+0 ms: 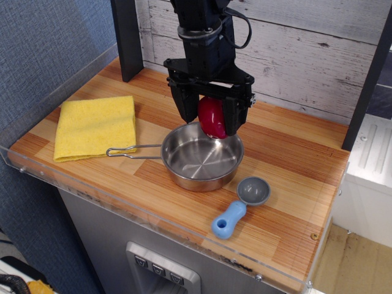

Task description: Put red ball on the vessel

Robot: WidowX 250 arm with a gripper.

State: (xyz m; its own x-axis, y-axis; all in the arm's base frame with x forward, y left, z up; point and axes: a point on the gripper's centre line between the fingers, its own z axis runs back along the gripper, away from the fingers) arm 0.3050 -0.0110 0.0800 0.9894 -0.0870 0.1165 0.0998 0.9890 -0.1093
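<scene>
One gripper point(211, 120) clamped on the red ball point(212, 117) above the vessel point(201, 160); no legible writing.

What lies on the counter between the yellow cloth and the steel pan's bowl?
Only the vessel's thin wire handle; its looped end reaches the yellow cloth's edge. Otherwise bare wooden counter, seen in the single camera view.
</scene>
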